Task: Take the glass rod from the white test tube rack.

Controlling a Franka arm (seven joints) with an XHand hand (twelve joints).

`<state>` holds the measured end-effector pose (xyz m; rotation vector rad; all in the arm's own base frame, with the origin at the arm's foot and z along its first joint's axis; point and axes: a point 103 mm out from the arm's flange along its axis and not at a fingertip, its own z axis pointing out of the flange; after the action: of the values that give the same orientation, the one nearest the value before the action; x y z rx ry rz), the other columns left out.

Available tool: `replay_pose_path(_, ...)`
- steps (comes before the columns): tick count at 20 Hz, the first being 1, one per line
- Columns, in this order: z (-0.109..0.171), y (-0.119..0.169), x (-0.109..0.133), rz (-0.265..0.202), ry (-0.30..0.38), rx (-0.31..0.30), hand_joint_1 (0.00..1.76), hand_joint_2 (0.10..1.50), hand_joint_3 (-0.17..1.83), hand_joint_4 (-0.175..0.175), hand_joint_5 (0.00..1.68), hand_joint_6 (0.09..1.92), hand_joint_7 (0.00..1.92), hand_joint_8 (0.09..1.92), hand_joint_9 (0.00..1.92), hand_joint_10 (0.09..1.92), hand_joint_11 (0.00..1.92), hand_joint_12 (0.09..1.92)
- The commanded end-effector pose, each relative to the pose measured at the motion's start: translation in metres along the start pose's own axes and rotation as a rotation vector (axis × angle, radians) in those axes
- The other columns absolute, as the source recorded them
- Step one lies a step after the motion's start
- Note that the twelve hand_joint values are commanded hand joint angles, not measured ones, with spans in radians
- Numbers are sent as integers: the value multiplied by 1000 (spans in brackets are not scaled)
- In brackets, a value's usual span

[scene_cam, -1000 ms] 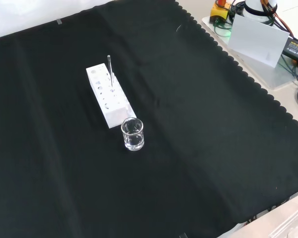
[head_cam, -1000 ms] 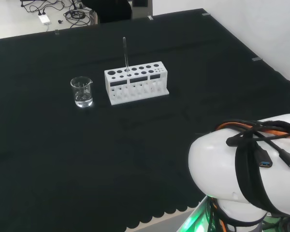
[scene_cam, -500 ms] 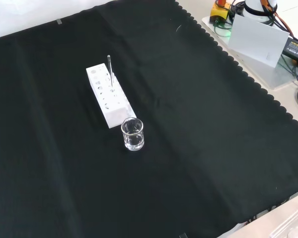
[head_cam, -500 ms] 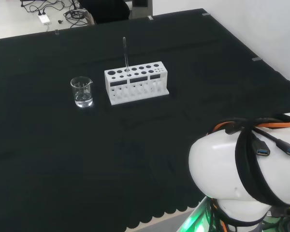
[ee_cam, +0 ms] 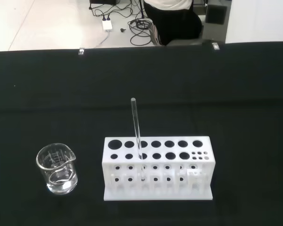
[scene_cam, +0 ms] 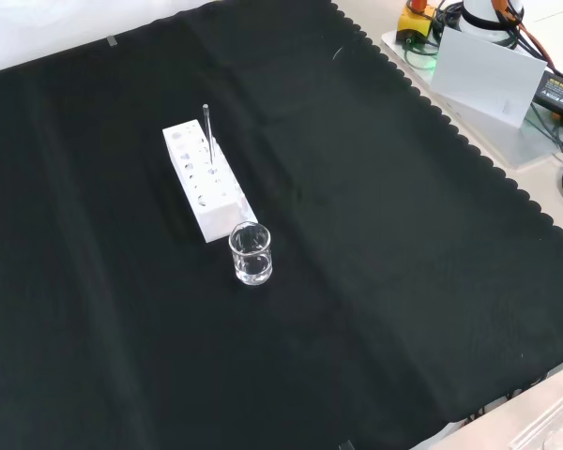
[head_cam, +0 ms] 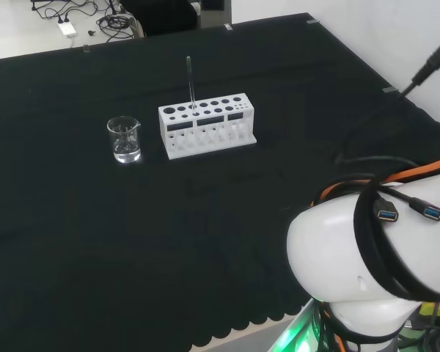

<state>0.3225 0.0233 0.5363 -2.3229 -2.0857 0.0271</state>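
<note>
While the hand's state cannot be told, the glass rod [ee_cam: 136, 133] stands nearly upright in a hole of the white test tube rack [ee_cam: 158, 168], thin, clear and taller than the rack. Just beside the rack sits a small clear beaker [ee_cam: 57, 169] on the black cloth [scene_cam: 385, 262].

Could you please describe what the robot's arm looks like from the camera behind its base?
In the head view, the arm is a large, rounded, glossy white link. A black strap wraps around it, and black and orange cables run across its top, two of them ending in plugs with blue inserts. Green light glows beneath it.
</note>
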Motion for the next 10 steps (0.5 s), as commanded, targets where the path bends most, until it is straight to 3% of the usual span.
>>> replay_pose_path(1, 6, 41, 8, -32, -4, 17, 824, 1115, -175, -175, 271, 87, 149, 872, 324, 822, 333, 1342)
replay_pose_path(6, 6, 40, 8, -75, 1, 62, 819, 1118, -175, -174, 268, 87, 157, 872, 325, 821, 329, 1344)
replay_pose_path(7, 24, 68, 26, -78, -22, 66, 818, 1119, -175, -174, 267, 87, 158, 872, 325, 821, 328, 1344)
replay_pose_path(10, 43, 99, 28, -83, -3, 68, 816, 1120, -175, -174, 265, 87, 160, 871, 325, 820, 327, 1345)
